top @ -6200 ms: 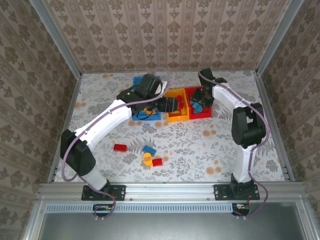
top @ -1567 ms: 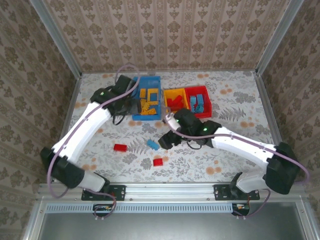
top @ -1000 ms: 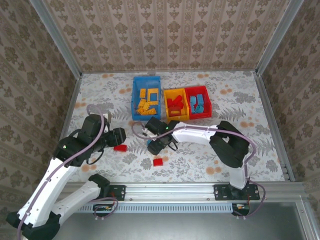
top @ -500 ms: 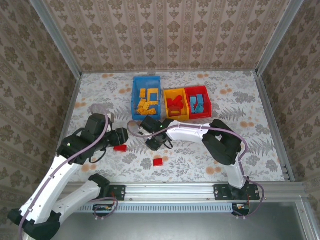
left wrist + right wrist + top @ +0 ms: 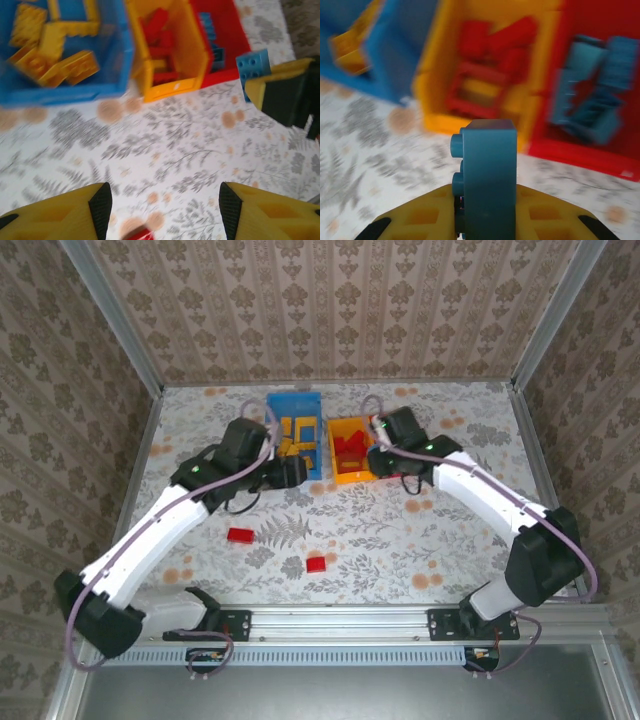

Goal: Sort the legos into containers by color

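My right gripper (image 5: 485,217) is shut on a blue lego (image 5: 487,170), held upright in the air just in front of the yellow container (image 5: 437,95) and the red container (image 5: 580,150). From the left wrist, that blue lego (image 5: 254,65) sits at the tip of the right gripper. The yellow container (image 5: 352,475) holds red legos, the blue container (image 5: 312,412) holds yellow ones, and the red container (image 5: 220,75) holds blue ones. My left gripper (image 5: 165,210) hangs open and empty over the table in front of the blue container (image 5: 60,95). Two red legos (image 5: 239,535) (image 5: 316,564) lie on the table.
The right arm (image 5: 470,485) covers most of the red container from above. The left arm (image 5: 170,515) crosses the left half of the table. Patterned walls and metal rails (image 5: 150,435) close the table on three sides.
My right gripper shut on the blue lego at mid-table and carried it up to the containers. My left arm swung from the table's left side to the blue container's front.
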You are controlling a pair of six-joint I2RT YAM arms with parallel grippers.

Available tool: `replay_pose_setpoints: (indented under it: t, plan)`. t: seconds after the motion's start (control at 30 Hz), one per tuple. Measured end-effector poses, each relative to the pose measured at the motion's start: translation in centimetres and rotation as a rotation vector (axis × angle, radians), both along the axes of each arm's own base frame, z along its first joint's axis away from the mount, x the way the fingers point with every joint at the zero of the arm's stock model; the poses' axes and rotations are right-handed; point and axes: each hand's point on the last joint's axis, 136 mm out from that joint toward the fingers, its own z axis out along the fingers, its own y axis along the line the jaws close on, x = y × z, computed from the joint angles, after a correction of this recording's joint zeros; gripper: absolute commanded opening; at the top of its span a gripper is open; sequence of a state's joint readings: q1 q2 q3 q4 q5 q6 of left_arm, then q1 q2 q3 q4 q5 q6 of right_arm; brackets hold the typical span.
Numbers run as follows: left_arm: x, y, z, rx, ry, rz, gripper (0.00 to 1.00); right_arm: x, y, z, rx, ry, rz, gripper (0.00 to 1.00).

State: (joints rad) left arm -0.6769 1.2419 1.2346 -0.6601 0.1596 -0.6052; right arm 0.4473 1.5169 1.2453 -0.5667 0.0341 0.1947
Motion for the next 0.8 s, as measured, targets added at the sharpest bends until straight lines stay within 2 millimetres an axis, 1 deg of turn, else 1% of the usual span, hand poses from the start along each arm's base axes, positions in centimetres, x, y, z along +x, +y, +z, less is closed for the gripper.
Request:
replay_pose_setpoints:
  t: [0.07, 0.2, 0.3, 0.37, 0.43, 0.5, 0.6, 0.7, 0.8]
  plan:
    - [1.1, -2.3, 0.5, -0.015, -0.016, -0.044, 0.62, 1.6, -2.0, -0.7, -0.023, 0.035, -0.077, 0.22]
    - [2.7, -5.7, 0.7, -0.025, -0.029, -0.108, 0.61, 5.2, -3.7, -3.5, -0.040, 0.113, -0.168, 0.23]
    - [3.5, -7.6, 0.3, -0.020, -0.029, -0.142, 0.61, 7.5, -4.7, -5.7, -0.045, 0.175, -0.224, 0.25]
    - [3.8, -8.4, -0.1, -0.015, -0.023, -0.159, 0.61, 9.1, -5.1, -6.6, -0.033, 0.198, -0.256, 0.27]
    - [3.8, -8.9, -0.5, -0.008, -0.018, -0.176, 0.61, 10.2, -5.4, -7.4, -0.021, 0.219, -0.279, 0.30]
    - [3.8, -9.3, -0.9, 0.000, -0.014, -0.192, 0.62, 11.0, -5.6, -7.9, -0.008, 0.234, -0.295, 0.33]
    - [3.6, -10.1, -1.0, 0.003, -0.014, -0.215, 0.62, 11.6, -5.5, -8.5, 0.000, 0.256, -0.309, 0.39]
    - [3.4, -10.6, -1.0, 0.003, -0.019, -0.237, 0.63, 11.5, -5.4, -8.7, 0.009, 0.270, -0.315, 0.44]
    - [3.0, -11.2, -0.7, -0.001, -0.028, -0.265, 0.64, 11.4, -5.3, -8.7, 0.017, 0.276, -0.320, 0.44]
